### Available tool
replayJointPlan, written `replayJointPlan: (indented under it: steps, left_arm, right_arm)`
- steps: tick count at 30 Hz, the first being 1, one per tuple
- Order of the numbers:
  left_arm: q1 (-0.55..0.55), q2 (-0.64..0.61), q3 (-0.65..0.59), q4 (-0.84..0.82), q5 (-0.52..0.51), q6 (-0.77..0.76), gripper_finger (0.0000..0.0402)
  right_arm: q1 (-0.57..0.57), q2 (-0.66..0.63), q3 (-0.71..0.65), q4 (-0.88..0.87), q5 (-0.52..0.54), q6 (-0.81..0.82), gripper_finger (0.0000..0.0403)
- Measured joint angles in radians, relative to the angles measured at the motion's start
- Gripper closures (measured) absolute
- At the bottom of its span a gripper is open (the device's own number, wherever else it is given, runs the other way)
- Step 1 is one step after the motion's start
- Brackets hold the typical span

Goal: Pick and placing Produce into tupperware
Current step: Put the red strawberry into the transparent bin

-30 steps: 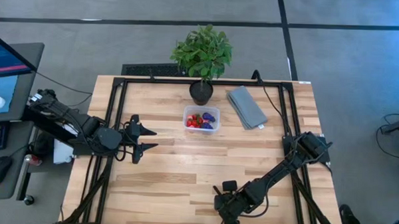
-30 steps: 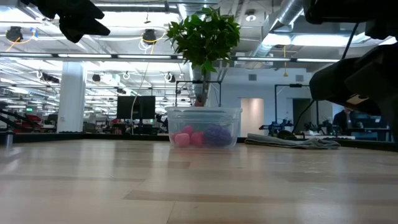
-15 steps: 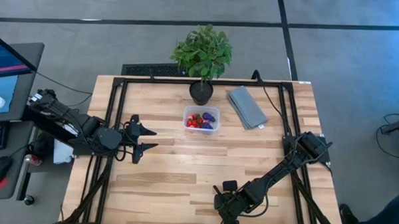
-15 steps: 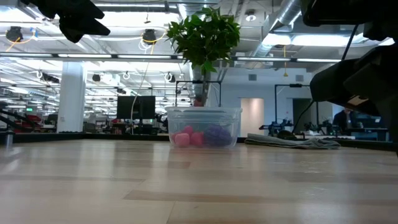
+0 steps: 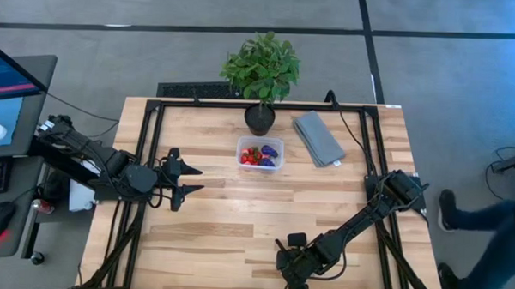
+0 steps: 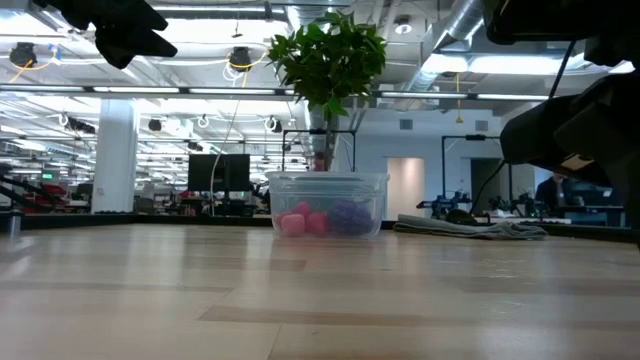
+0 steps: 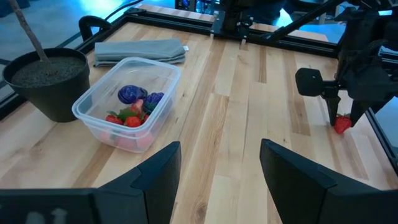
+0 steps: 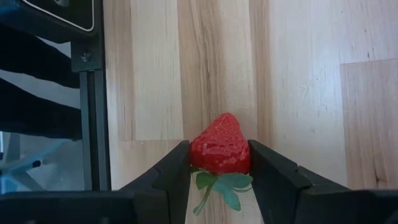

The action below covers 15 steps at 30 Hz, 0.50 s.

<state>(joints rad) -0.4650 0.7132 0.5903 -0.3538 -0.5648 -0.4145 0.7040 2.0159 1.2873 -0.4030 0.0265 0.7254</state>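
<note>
The right gripper (image 8: pixel 219 167) is at the near edge of the table (image 5: pixel 238 221), close beside the black frame rail, and its two fingers (image 8: pixel 171 171) are closed on a red strawberry (image 8: pixel 219 151) with the green top. The left gripper (image 5: pixel 186 179) hangs over the left side of the table with its fingers apart and nothing between them.

The tupperware (image 5: pixel 260 152) stands toward the far side, just in front of the black pot of the plant (image 5: pixel 261 69). Inside it lie the produce (image 7: pixel 132 109): red pieces and dark purple grapes. A folded grey cloth (image 5: pixel 317 137) lies to the right of it, apart.

Between the two grippers and the tub the light wooden surface is open, with much room. I can read no writing anywhere. Behind the table is a large hall with ceiling pipes and lamps. At the right edge of the high view a person's leg (image 5: pixel 487 213) shows on the grey floor.
</note>
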Motion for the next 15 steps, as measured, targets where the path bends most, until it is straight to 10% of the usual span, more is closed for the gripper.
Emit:
replayJointPlan:
  steps: [15]
  left_arm:
    - [0.000, 0.000, 0.000, 0.000, 0.000, 0.001, 0.0191]
  right_arm:
    - [0.000, 0.000, 0.000, 0.000, 0.000, 0.001, 0.0233]
